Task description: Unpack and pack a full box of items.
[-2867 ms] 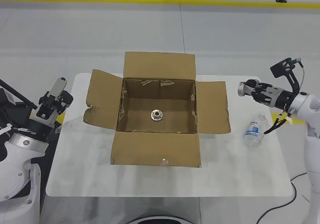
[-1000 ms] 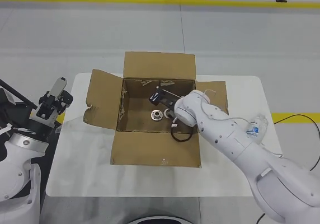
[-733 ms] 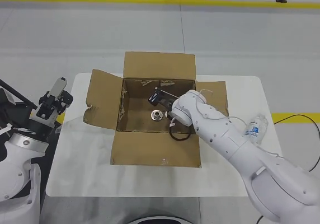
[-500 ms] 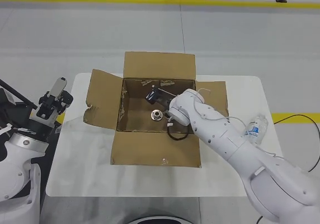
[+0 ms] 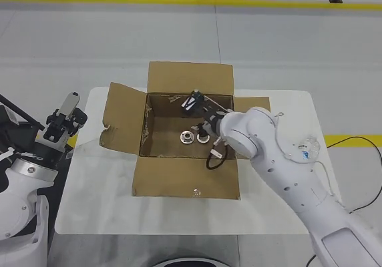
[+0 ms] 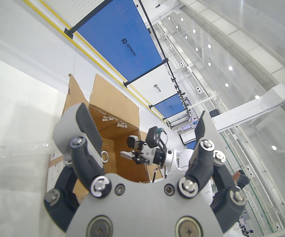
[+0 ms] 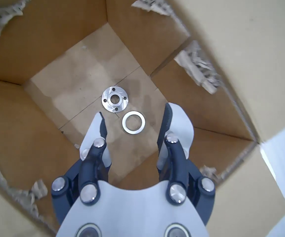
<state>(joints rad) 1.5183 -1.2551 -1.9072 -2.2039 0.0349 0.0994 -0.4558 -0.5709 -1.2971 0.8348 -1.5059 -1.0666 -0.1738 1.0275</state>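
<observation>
Inside box (image 5: 184, 177), my right tool (image 7: 134, 112) hung released above floor, thin steel ring (image 7: 124, 123) below gap between its spread fingers, flange (image 7: 109, 104) just beside ring. Left tool (image 6: 141, 112) sat released beside desk's (image 5: 284, 200) left edge. My judgement: ring stays, bottle next in. Rise straight, cross to table, pinch bottle slowly; it could skid.

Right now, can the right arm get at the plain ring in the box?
Probably yes: the right gripper hangs open over the open box, above the ring, with nothing between them. The flange lies close beside it.
</observation>
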